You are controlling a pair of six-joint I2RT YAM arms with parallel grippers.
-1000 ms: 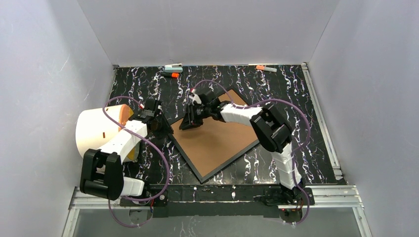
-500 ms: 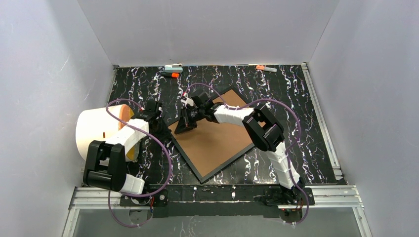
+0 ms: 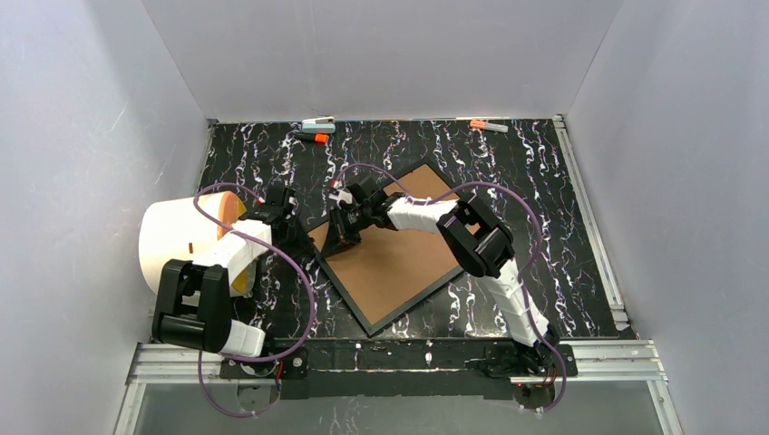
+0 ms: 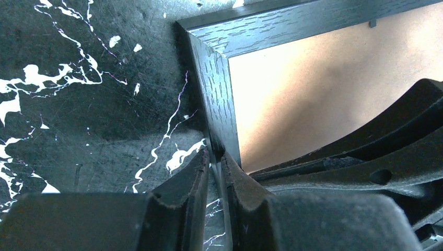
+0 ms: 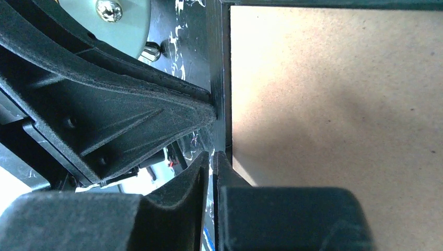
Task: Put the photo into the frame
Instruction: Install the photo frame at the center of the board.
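From above, the frame [image 3: 345,287] lies back-up in the middle of the worktop [image 3: 508,172], its brown backing board [image 3: 399,263] showing. The left pincer [image 3: 299,237] and the right pincer [image 3: 339,243] crowd its left corner.

In the left wrist view, lower centre, the jaws stand at a mere slit against the black rail.

The right wrist view shows the same slit at the rail. I can't tell whether either pincer actually grips.

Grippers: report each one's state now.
Left gripper: nearly closed, tips at the frame's outer edge; grip cannot be told.
Right gripper: nearly closed at the same frame edge; grip cannot be told.
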